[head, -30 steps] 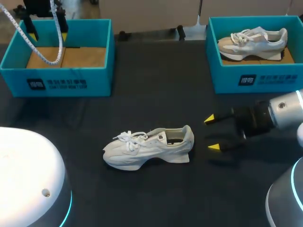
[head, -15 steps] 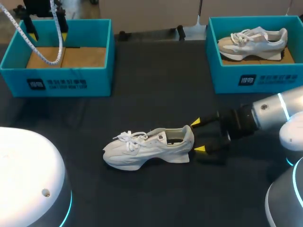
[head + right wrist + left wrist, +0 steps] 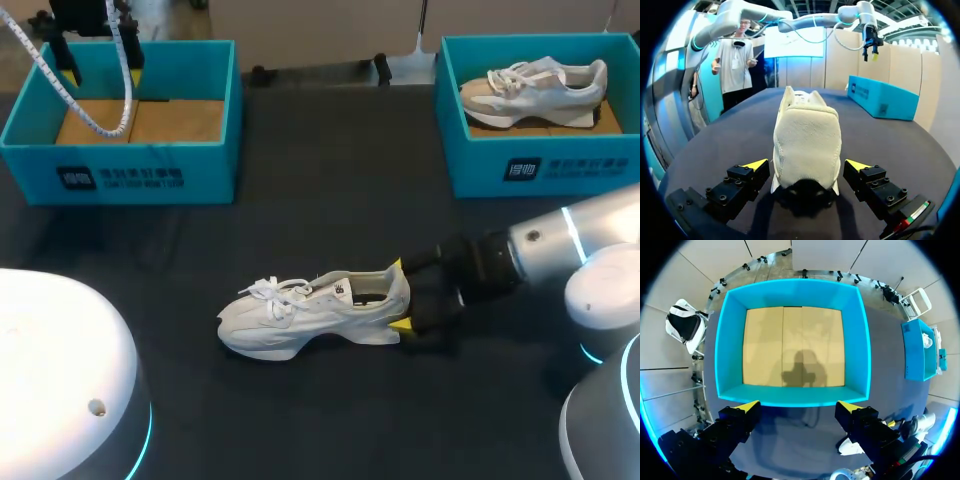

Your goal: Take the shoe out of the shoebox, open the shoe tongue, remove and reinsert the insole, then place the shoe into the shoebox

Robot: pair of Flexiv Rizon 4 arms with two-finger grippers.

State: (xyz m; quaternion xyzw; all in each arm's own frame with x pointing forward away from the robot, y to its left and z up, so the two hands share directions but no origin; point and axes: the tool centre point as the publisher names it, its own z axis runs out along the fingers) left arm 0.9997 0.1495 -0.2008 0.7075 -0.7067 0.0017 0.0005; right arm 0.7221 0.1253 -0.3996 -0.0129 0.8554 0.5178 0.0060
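Observation:
A white shoe (image 3: pixel 312 312) lies on its sole on the black table, toe to the left, and its heel (image 3: pixel 807 137) faces my right wrist camera. My right gripper (image 3: pixel 400 296) is open, with one yellow tip on each side of the heel. In the right wrist view this gripper (image 3: pixel 807 165) shows small gaps between its fingers and the shoe. My left gripper (image 3: pixel 100 77) hangs open above the empty teal shoebox (image 3: pixel 125 175) at the back left. In its own wrist view the left gripper (image 3: pixel 799 406) hangs over the near wall of that box (image 3: pixel 792 400).
At the back right stands a second teal shoebox (image 3: pixel 540 165) with another white shoe (image 3: pixel 535 85) inside. The left box has a bare cardboard floor (image 3: pixel 792 345). The white shells of my arms rise over the front corners of the table.
My right gripper has slid left along the table to the shoe, and its open fingers now stand on both sides of the heel. The shoe and the left arm have not moved.

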